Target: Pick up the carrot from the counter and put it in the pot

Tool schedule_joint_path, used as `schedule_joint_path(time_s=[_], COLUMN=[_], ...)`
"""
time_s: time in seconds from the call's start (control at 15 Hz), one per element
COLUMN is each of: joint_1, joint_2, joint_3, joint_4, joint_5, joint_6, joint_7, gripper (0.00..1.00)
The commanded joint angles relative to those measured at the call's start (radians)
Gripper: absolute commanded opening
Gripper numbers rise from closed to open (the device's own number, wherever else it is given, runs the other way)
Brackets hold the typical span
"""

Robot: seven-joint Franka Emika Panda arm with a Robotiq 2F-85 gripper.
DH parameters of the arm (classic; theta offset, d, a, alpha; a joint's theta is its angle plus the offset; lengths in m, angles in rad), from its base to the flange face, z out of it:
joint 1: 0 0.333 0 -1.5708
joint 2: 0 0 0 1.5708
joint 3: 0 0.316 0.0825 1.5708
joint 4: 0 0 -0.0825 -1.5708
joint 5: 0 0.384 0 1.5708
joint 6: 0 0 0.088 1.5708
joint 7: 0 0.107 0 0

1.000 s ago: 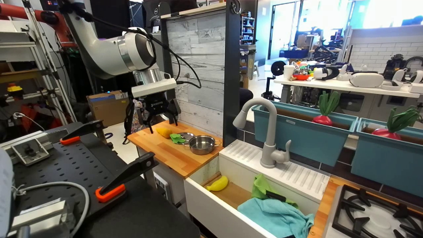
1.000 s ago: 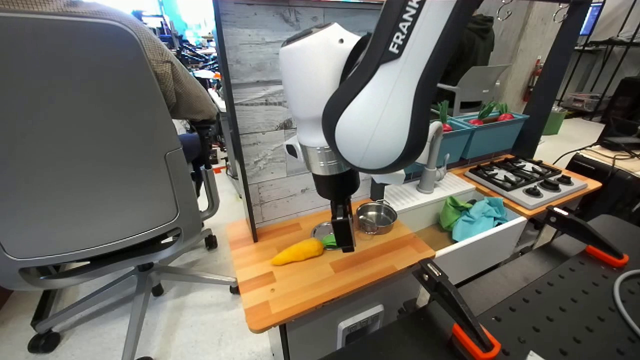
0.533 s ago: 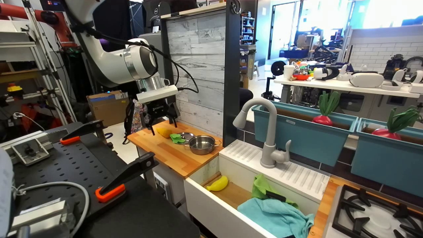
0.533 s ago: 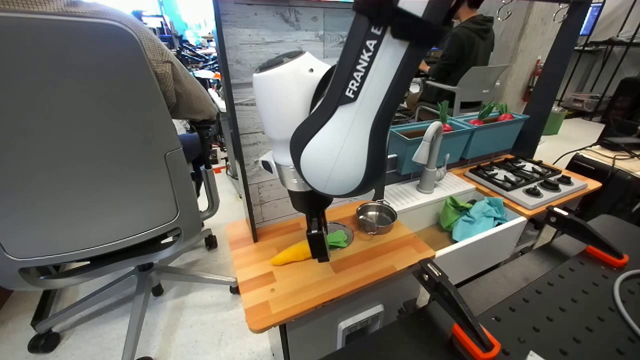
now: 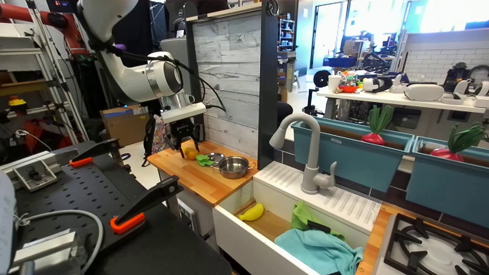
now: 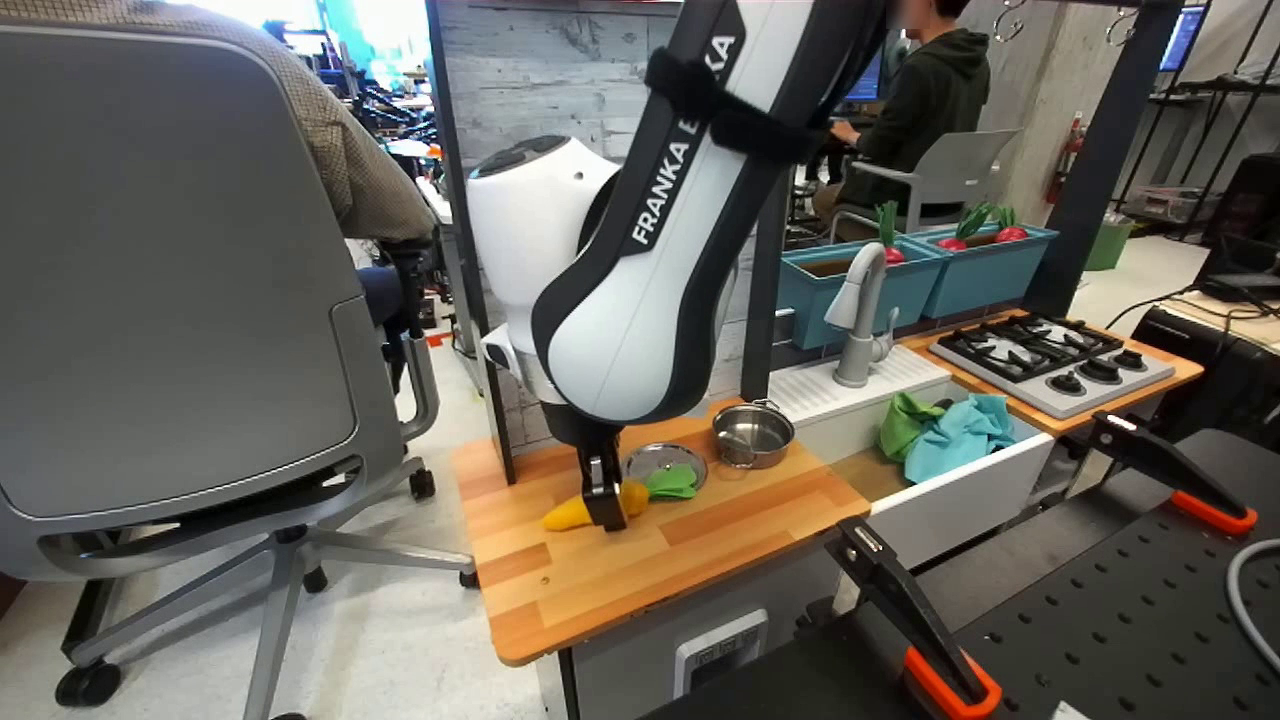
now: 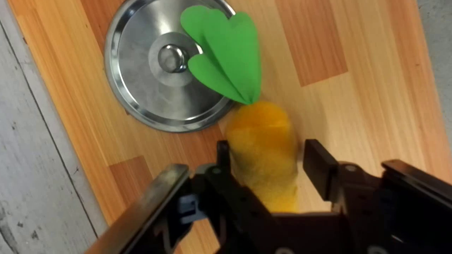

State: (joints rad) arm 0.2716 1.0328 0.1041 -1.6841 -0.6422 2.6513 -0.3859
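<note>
The carrot lies on the counter (image 5: 198, 185) (image 6: 720, 545), its orange-yellow body (image 7: 263, 141) (image 6: 566, 516) between my fingers. Its green leaves (image 7: 229, 53) (image 6: 672, 482) overlap a silver lid in the wrist view. My gripper (image 7: 267, 150) (image 6: 606, 512) points down with one finger on each side of the carrot. In the wrist view the left finger is close against the carrot, and I cannot tell whether it touches; a narrow gap shows at the right finger. The fingers are open. The shiny silver pot (image 5: 233, 168) (image 6: 753, 436) stands upright beyond the leaves, near the sink.
The silver lid (image 7: 148, 70) (image 6: 648, 460) lies flat between the carrot and the wall panel (image 5: 229, 76). The white sink basin (image 5: 263, 248) holds a yellow banana-like piece (image 5: 252, 212) and cloths (image 5: 317, 250). A tall faucet (image 5: 313, 152) stands behind the basin.
My gripper has come down and moved away from the pot, from above the leaf end to around the carrot's body. The carrot and pot have not moved.
</note>
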Motion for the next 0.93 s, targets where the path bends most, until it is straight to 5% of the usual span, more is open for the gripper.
schedule_joint_path(time_s=[0.0,0.27,0.87], joint_1=[-0.003,-0.018,-0.05], joint_2=[0.029,-0.045,-0.314], joint_3=[0.017,0.037,-0.037], joint_4=[0.044,-0.07,-0.344], joint_5=[0.018,0.003,-0.031], joint_6=[-0.035,0.003,0.091], joint_7=[-0.052,-0.078,-0.006], gripper=[0.27,0.01,0.03])
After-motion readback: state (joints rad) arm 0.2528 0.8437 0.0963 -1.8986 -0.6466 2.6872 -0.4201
